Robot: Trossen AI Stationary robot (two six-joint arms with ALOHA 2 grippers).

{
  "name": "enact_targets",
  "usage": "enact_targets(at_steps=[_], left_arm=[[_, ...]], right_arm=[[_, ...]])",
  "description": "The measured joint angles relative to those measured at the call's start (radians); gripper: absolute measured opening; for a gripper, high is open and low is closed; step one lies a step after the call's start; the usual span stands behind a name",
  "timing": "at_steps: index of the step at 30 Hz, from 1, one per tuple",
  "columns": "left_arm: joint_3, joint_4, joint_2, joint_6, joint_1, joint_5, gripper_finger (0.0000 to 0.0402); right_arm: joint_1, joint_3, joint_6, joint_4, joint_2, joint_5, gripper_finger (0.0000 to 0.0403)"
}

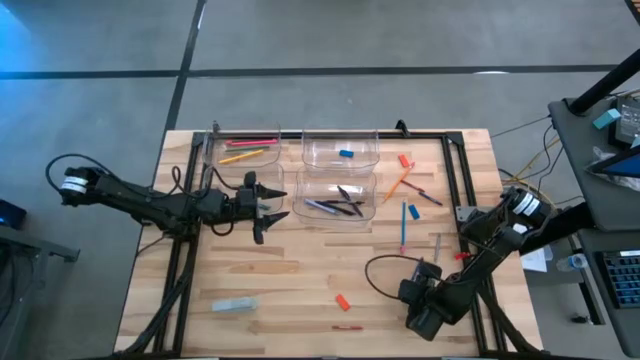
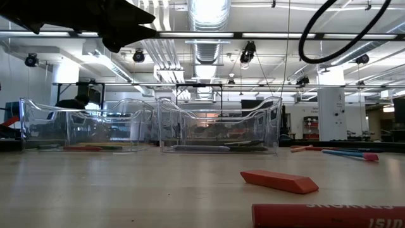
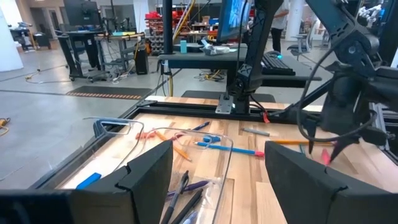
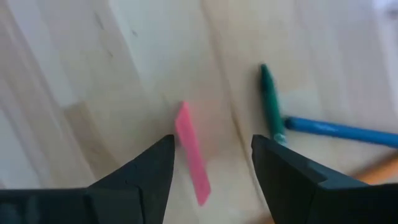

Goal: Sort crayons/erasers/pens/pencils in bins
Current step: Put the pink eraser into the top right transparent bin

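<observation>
the right gripper (image 4: 211,163) hangs open and empty over a pink crayon (image 4: 191,154) on the bare table (image 1: 290,285), well apart from the bins (image 1: 340,150). best to come straight down with a finger on each side, mid-stick, before closing. the left gripper (image 1: 268,206) – open, empty – waits beside the pens (image 1: 335,208).

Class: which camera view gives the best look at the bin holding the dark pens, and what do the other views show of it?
The high view: the bin is seen whole, with its pens inside. The low view shows its side wall, with the pens showing through. The left wrist view catches its far end beyond the open left gripper. The right wrist view misses it.
</observation>
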Motion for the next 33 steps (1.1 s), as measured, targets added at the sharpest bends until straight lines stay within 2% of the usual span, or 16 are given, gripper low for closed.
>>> enact_targets(at_steps=[5, 8, 11, 18, 21, 24, 28, 33], left_arm=[[0.000, -0.001, 0.000, 0.000, 0.000, 0.000, 0.0238], [0.000, -0.002, 0.000, 0.000, 0.000, 0.000, 0.0238], [0.000, -0.002, 0.000, 0.000, 0.000, 0.000, 0.0238], [0.000, -0.002, 0.000, 0.000, 0.000, 0.000, 0.0238], [0.000, -0.002, 0.000, 0.000, 0.000, 0.000, 0.0238], [0.000, 0.002, 0.000, 0.000, 0.000, 0.000, 0.0238], [0.001, 0.007, 0.000, 0.000, 0.000, 0.000, 0.0238], [0.001, 0.007, -0.001, 0.000, 0.000, 0.000, 0.0238]], right_arm=[[0.000, -0.006, 0.000, -0.004, -0.001, 0.016, 0.0205], [0.000, -0.007, -0.004, -0.004, -0.002, 0.020, 0.0190], [0.000, -0.008, -0.015, 0.000, -0.002, 0.021, 0.0153], [-0.001, -0.002, -0.056, 0.001, -0.005, 0.003, 0.0032], [-0.017, 0.030, -0.119, 0.003, -0.017, 0.007, 0.0019], [-0.065, 0.073, -0.225, 0.001, -0.046, 0.075, 0.0019], [-0.166, 0.136, -0.469, -0.002, -0.096, 0.213, 0.0018], [-0.396, 0.187, -0.821, 0.011, -0.166, 0.370, 0.0017]])
